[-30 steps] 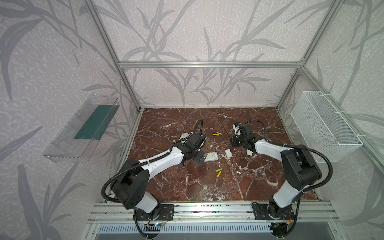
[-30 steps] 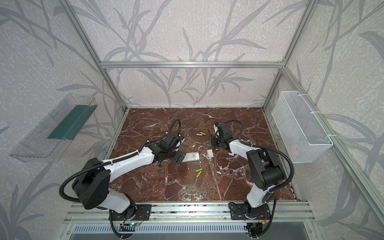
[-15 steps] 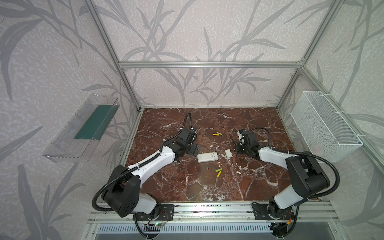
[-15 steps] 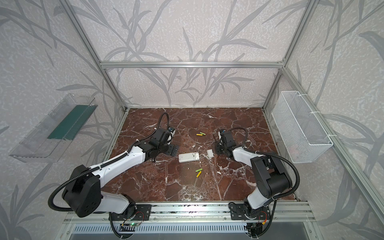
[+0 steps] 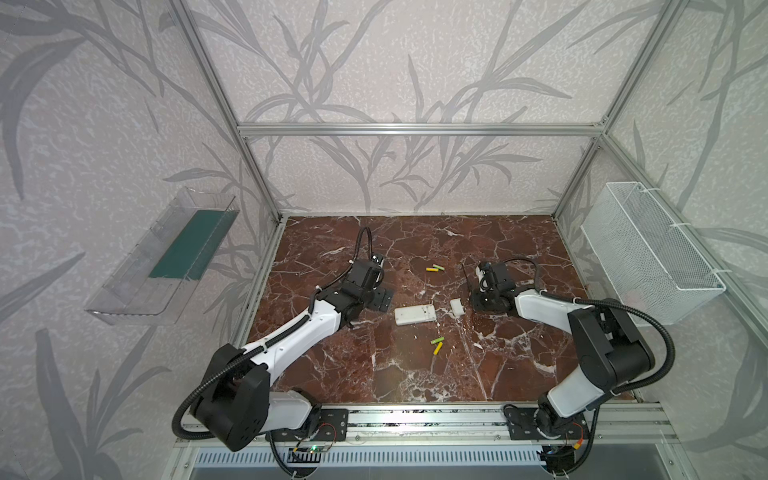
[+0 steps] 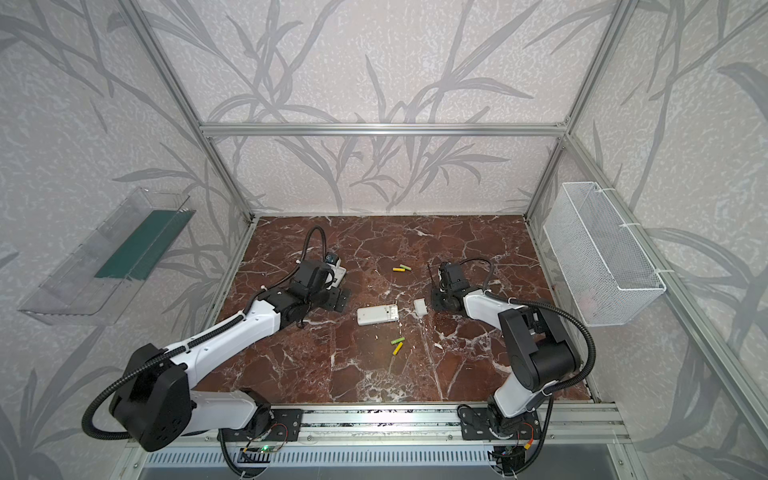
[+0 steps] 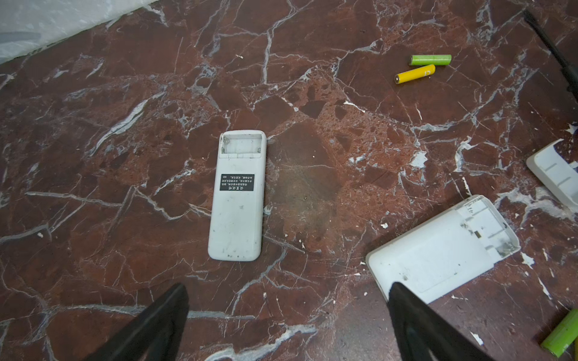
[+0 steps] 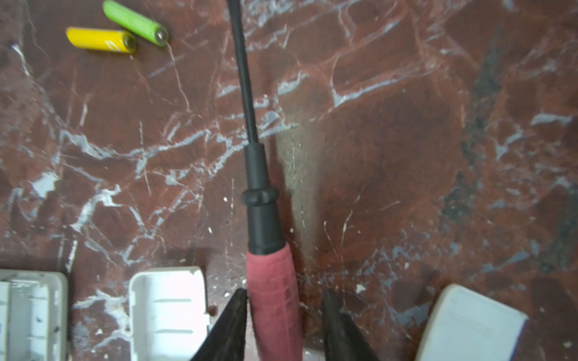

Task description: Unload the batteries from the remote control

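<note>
Straddling the red-handled screwdriver [image 8: 271, 275], the right hand [image 8: 283, 293] stands slightly apart; the left hand [image 7: 288, 287] hangs wide apart; 4 batteries [image 7: 415, 74] lie on the tabletop [image 7: 312, 187].

Both arms are stretching forward and low; the left gripper [image 7: 287, 290] is gaping wide, while the right gripper [image 8: 283, 297] is standing with jaws partly parted.

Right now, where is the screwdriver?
On the right side of the table in both top views, the screwdriver sits with its red handle inside the open right pincer, just right of the loose white battery cover.
</note>
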Motion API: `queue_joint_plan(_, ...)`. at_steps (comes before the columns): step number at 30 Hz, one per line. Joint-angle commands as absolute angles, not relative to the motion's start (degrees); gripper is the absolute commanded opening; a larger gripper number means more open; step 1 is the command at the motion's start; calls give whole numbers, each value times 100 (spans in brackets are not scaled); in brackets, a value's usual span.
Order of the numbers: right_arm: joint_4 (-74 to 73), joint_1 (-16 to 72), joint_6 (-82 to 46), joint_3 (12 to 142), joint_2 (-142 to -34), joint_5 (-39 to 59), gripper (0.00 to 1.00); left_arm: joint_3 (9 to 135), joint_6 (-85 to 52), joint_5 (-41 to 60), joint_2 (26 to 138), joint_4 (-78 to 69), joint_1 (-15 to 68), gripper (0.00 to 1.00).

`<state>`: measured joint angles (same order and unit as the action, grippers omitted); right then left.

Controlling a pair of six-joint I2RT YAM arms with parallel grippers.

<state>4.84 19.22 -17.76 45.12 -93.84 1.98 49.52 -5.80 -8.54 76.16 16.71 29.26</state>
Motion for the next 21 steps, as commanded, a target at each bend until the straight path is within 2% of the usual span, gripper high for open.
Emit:
queue_joint_plan(1,728,1928,-1763,4553,-9387,191,49,4896,-632,-1025,7474,1579,2766,99)
queue_joint_plan(5,728,1923,-1656,4562,-9244,242,62,4861,-650,-1102,7428,1551,2599,99)
queue_joint_plan(9,821,1909,-1499,4622,-8856,210,83,4842,-781,-1314,7367,1512,2338,99)
queue_joint_plan(10,812,1896,-1461,4623,-8736,224,100,4851,-840,-1390,7348,1512,2251,99)
queue_joint_plan(18,460,1821,-672,4364,-7794,-431,99,4603,-831,-1792,7118,1157,1569,99)
queue_joint_plan(21,-12,1646,-341,4064,-7541,-628,99,4240,-553,-1844,6977,546,1362,99)
